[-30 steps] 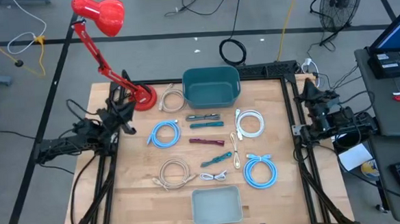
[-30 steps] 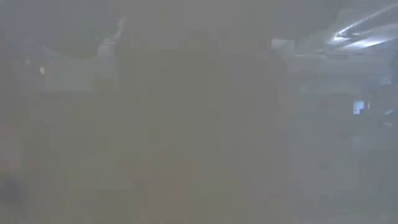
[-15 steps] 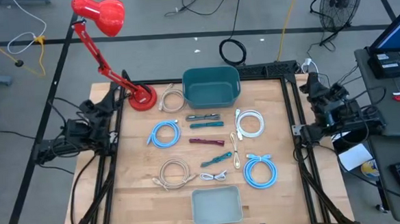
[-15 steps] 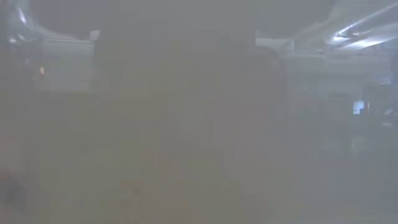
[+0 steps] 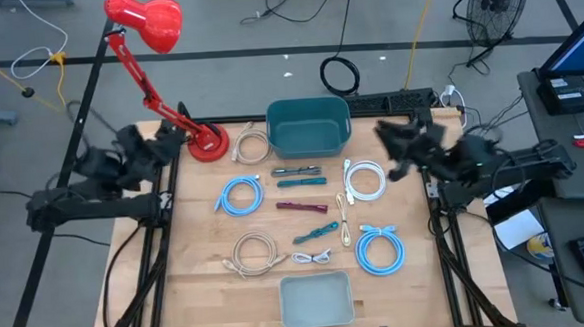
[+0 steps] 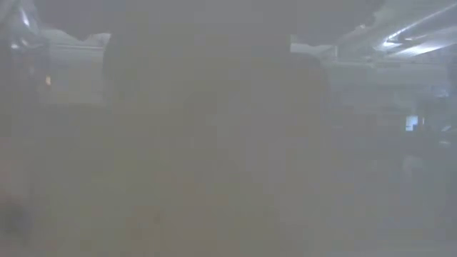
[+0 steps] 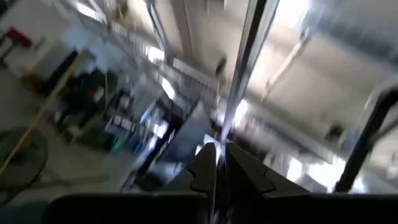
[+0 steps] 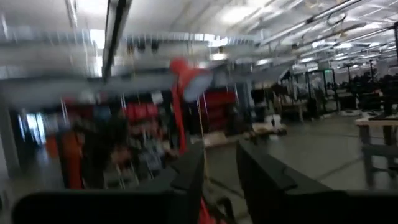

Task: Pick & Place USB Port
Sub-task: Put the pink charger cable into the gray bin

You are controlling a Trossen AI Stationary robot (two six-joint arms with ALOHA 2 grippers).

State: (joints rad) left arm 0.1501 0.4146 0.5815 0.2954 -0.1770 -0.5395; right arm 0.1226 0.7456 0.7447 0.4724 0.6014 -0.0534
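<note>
Several small USB pieces lie flat in a column at the table's middle: a dark one (image 5: 294, 170), a teal one (image 5: 303, 182), a maroon one (image 5: 302, 206) and another teal one (image 5: 317, 230). My left gripper (image 5: 167, 140) is raised at the table's left edge beside the lamp base, shut and holding nothing (image 7: 217, 167). My right gripper (image 5: 387, 135) hangs over the table's far right part, above and beyond the white cable coil (image 5: 365, 180). It is open and empty (image 8: 221, 169). Both wrist views look up into the room. The low view is fogged over.
A teal bin (image 5: 310, 125) stands at the far middle and a pale grey tray (image 5: 316, 299) at the near middle. Coiled cables lie around: blue (image 5: 241, 195), blue (image 5: 379, 249), beige (image 5: 255, 253) and beige (image 5: 252, 144). A red desk lamp (image 5: 207, 143) stands far left.
Both arms have risen from their resting places. My right gripper has swung from beyond the table's right edge in over the table, toward its left, and tipped upward. My left gripper has lifted at the left edge, moving toward the lamp base. Nothing on the table has moved.
</note>
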